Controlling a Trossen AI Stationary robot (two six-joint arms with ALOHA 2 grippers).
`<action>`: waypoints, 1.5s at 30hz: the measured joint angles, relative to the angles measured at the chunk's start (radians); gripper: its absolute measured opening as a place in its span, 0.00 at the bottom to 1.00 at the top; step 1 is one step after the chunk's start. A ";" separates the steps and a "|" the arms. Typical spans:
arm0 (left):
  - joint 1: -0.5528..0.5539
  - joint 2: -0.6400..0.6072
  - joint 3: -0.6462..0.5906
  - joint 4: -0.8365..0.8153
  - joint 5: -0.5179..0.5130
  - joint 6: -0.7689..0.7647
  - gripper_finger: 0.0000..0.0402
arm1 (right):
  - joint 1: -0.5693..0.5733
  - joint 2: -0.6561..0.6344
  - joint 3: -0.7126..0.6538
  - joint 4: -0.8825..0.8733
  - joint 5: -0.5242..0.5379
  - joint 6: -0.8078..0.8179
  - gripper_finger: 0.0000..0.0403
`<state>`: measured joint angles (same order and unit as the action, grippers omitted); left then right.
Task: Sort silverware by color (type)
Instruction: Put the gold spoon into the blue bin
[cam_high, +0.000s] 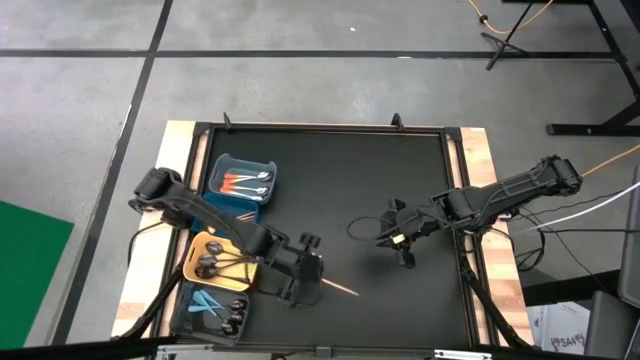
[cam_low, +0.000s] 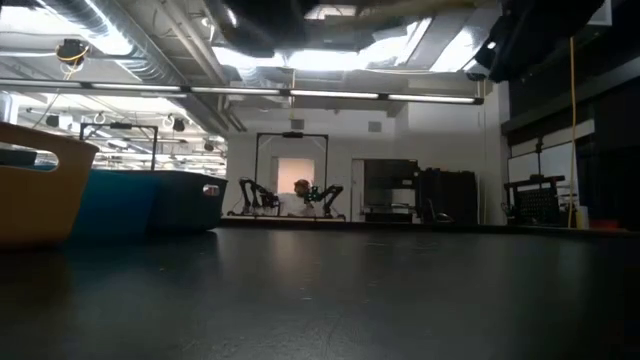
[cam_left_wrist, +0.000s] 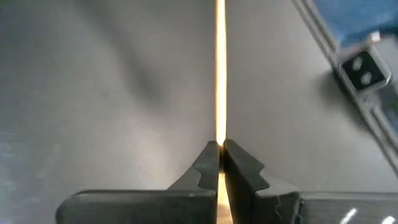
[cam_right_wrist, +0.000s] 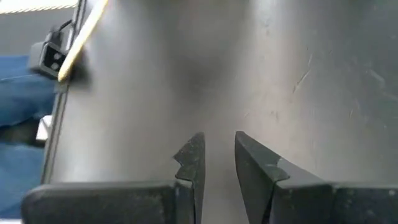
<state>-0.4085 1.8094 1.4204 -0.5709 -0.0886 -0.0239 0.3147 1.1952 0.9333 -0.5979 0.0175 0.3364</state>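
Note:
My left gripper (cam_high: 312, 278) is near the table's near edge, right of the bins, shut on a thin gold utensil (cam_high: 340, 288) that sticks out toward the right. My right gripper (cam_high: 403, 245) hovers open over bare black mat right of centre and touches nothing; its wrist view shows the gold utensil (cam_right_wrist: 84, 37) far off. Orange-handled silverware (cam_high: 245, 183) lies in the blue bin (cam_high: 222, 163). Black silverware (cam_high: 215, 265) lies in the yellow bin (cam_high: 196, 245). Light blue pieces (cam_high: 207, 302) and black ones lie in the grey bin (cam_high: 185, 320). My left gripper (cam_left_wrist: 220, 147) pinches the gold utensil's thin handle (cam_left_wrist: 219, 127) between its two fingers. The handle runs forward along the fingers, out past their tips, and its far end leaves the wrist view. Whether it is lifted clear of the mat I cannot tell.
The four bins stand in a row along the table's left side; the yellow bin (cam_low: 40, 185) and blue bin (cam_low: 150, 200) show at the left of the low view. A raised frame (cam_high: 330, 128) borders the black mat. A cable loop (cam_high: 362, 228) lies left of the right gripper.

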 joint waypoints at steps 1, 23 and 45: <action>-0.003 -0.022 0.001 -0.006 -0.015 -0.010 0.01 | 0.000 -0.010 0.000 -0.014 -0.015 0.000 0.19; -0.103 -0.406 0.002 -0.450 -0.375 -0.286 0.01 | 0.000 -0.327 0.000 -0.107 0.106 -0.078 0.19; -0.135 -0.452 -0.005 -0.786 -0.425 -0.497 0.01 | -0.001 -0.704 -0.665 0.443 0.106 -0.049 0.19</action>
<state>-0.5438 1.3574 1.4151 -1.3570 -0.5138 -0.5208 0.3138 0.4914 0.2681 -0.1548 0.1236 0.2871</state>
